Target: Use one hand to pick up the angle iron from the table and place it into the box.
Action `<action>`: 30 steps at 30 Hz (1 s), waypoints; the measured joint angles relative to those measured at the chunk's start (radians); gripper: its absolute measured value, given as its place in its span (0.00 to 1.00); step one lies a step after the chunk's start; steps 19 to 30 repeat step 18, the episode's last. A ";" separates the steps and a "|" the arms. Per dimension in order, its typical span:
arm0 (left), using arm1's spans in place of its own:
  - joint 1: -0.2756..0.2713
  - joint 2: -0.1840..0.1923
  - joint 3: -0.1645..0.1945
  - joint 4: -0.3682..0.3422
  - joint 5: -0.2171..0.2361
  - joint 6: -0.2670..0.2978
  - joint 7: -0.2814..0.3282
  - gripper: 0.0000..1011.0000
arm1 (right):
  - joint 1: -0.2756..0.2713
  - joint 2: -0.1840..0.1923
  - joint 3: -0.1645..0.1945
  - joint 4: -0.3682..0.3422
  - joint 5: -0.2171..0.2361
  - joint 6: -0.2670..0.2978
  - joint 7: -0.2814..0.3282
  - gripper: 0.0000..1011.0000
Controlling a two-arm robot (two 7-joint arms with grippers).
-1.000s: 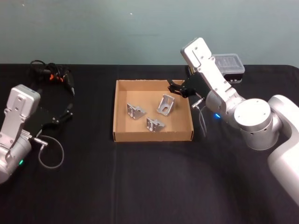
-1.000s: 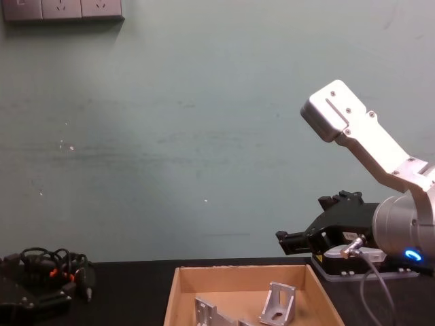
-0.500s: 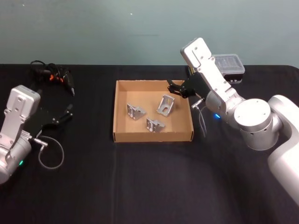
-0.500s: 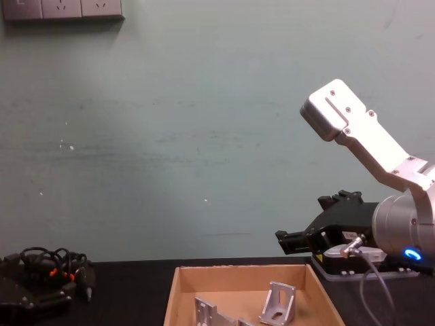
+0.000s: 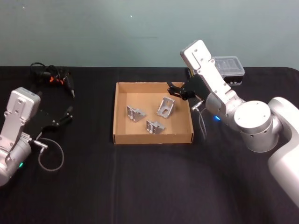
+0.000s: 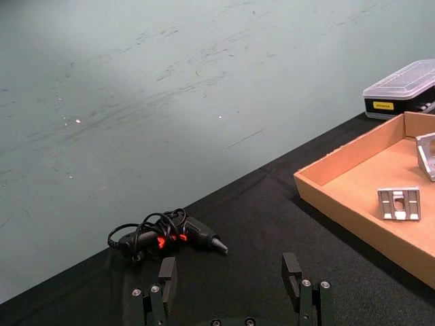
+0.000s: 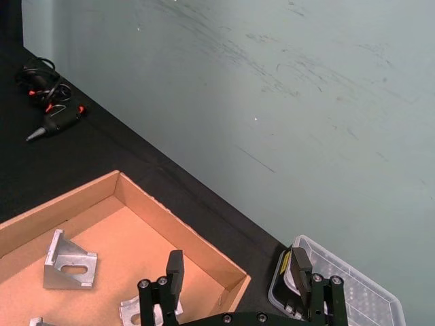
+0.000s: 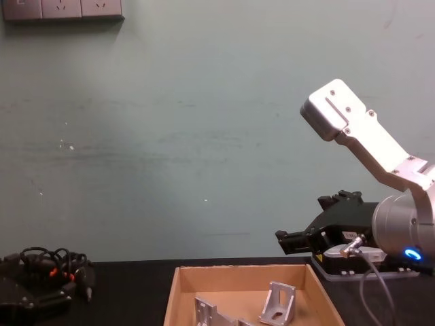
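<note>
Angle irons, three (image 5: 155,124) (image 5: 135,112) (image 5: 166,106), lie inside the box (image 5: 122,136); the chest view appears to catch only two. Right gripper (image 5: 174,90) hovers empty, fingers apart, over the box's far right corner; left gripper (image 5: 67,113) is parked open near the table's (image 5: 140,186) left edge.

Black case with clear plastic lid (image 5: 229,69) just behind right gripper. Black tool with orange-marked coiled cord (image 5: 52,76) beyond left gripper, well apart. Wall sockets (image 8: 62,9) high on wall.
</note>
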 joint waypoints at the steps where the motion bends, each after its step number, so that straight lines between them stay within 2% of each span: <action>1: 0.000 0.000 0.000 0.000 0.000 0.000 0.000 1.00 | 0.000 0.000 0.000 0.000 0.000 0.000 0.000 0.99; 30: 0.000 0.000 0.000 0.000 0.000 0.000 0.000 1.00 | 0.000 0.000 0.000 0.000 0.000 0.000 0.000 0.99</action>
